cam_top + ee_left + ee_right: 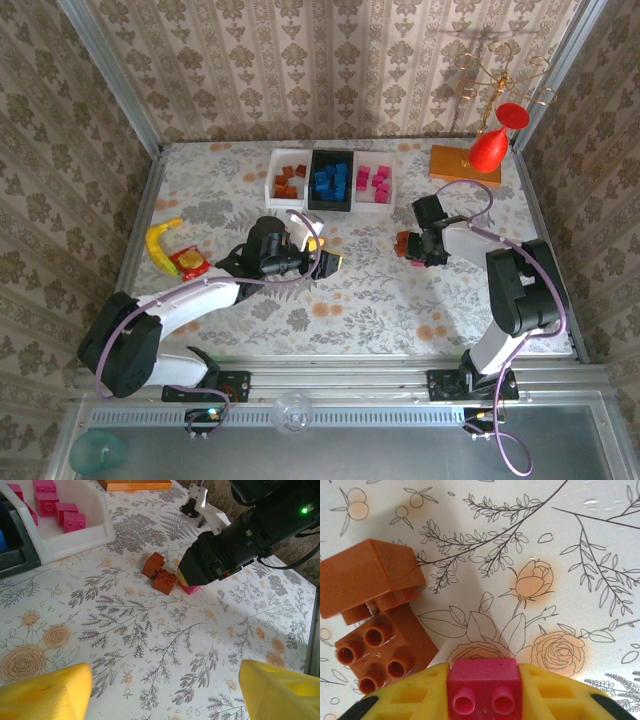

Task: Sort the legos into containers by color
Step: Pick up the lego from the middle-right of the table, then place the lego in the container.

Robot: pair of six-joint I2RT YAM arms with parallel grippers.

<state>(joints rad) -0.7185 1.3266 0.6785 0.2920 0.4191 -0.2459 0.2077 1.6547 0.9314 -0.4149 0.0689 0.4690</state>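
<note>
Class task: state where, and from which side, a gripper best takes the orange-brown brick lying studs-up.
Probably from above: the studs-up brick sits flat, so pinch its two side walls clear of the tilted brick leaning on one edge.

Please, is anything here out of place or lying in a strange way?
Two orange-brown bricks lie loose on the table, apart from the bins, next to the right hand, which is shut on a pink brick. One of them leans tilted on the other. Nothing looks spilled or broken.
</note>
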